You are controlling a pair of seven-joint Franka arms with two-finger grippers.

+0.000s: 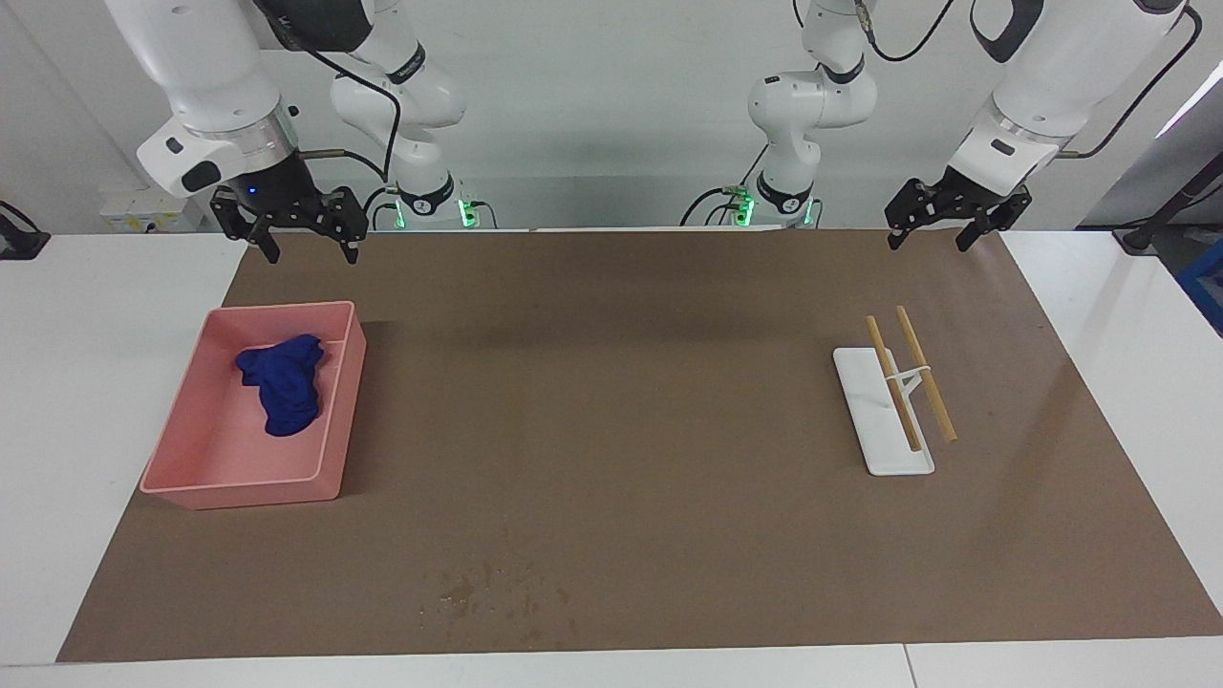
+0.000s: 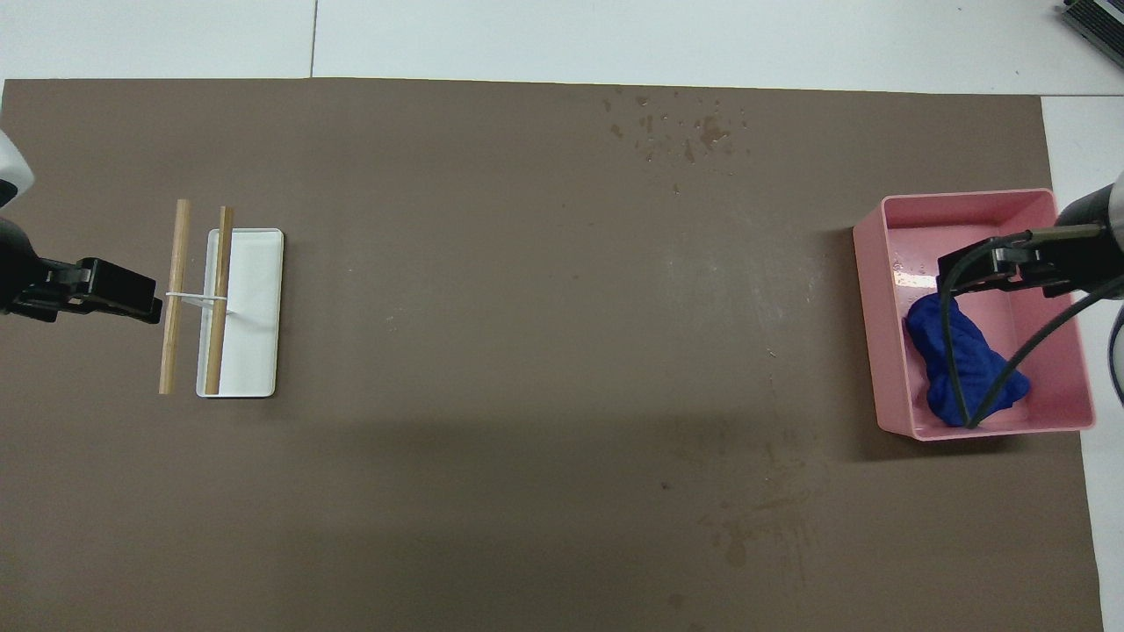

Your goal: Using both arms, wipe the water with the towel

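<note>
The blue towel (image 1: 283, 384), soft and light, at three o'clock, is best pinched on its top fold; right gripper (image 1: 304, 250) and left gripper (image 1: 928, 239) are open, empty.

light: bright, even | shadows: soft bands across mat (image 1: 611, 430) | focus: sharp

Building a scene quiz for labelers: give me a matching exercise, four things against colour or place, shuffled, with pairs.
Things:
1. towel
2. tray
3. water
4. two sticks

Descriptions:
A. pink, toward the right arm's end
B. wooden, on a white stand
C. specks on the mat, farthest from the robots
D. deep blue, lying in the tray

Pairs: 1-D, 2-A, 3-C, 4-B
</note>
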